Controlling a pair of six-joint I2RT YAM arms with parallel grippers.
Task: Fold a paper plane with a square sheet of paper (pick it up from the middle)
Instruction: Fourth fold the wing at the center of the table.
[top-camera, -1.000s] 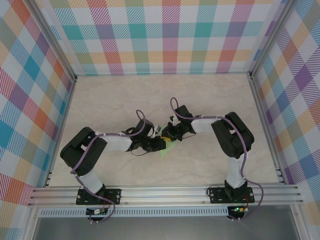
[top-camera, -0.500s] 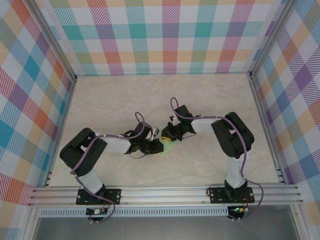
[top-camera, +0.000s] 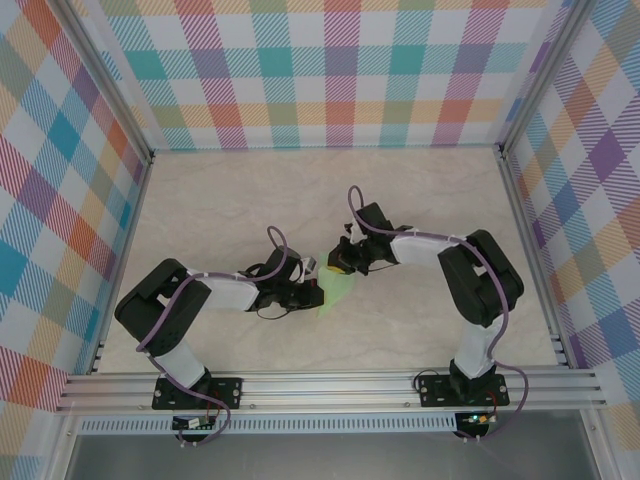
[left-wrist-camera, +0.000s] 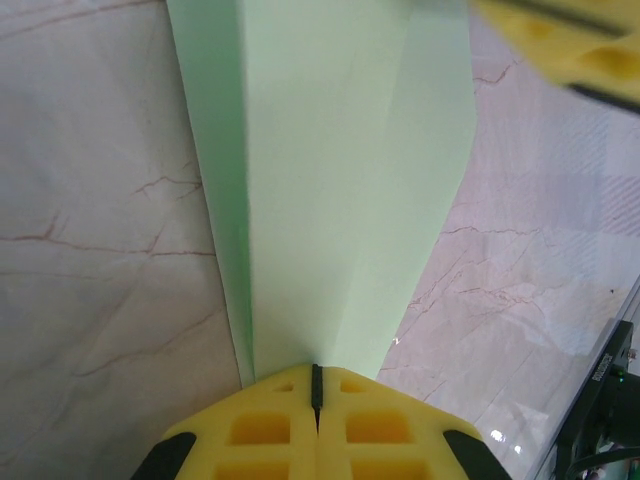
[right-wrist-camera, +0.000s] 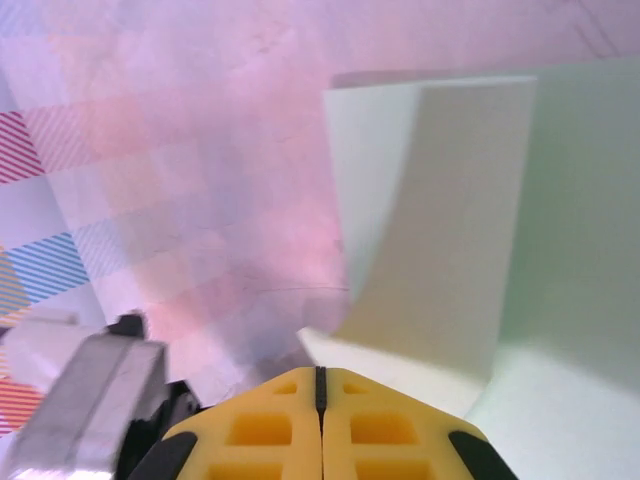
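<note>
Since a second ago my right arm has swung its elbow out to the right and pulled its pincer a little up the table, so more of the paper (top-camera: 337, 292) shows between my two pincers. My left arm has slid slightly left and nearer its base.

Count: one paper, pale mint green, folded, with creases running lengthwise in the left wrist view (left-wrist-camera: 330, 200). Two arms, two pincers.

Paper lies on the table (top-camera: 230, 200) near the middle, just nearer than centre, between my pincers. Its pointed end faces the near rail (top-camera: 330, 385). In the right wrist view one flap (right-wrist-camera: 450, 250) stands up off the flatter part.

Left pincer (top-camera: 316, 289): clenched, fingers meeting in a thin seam, with the narrow end of the paper running straight into that seam (left-wrist-camera: 316, 375). It grips the paper's left side low over the table. Left arm is bent, elbow out to the left, forearm reaching right.

Right pincer (top-camera: 341, 267): also clenched, seam closed (right-wrist-camera: 320, 378), the raised flap's corner free just beyond the tips. One of its yellow fingers (left-wrist-camera: 560, 45) shows at the paper's far edge in the left wrist view. Right arm is bent, elbow to the right, forearm reaching left.

Plaid walls (top-camera: 330, 80) stand around the table on three sides.
</note>
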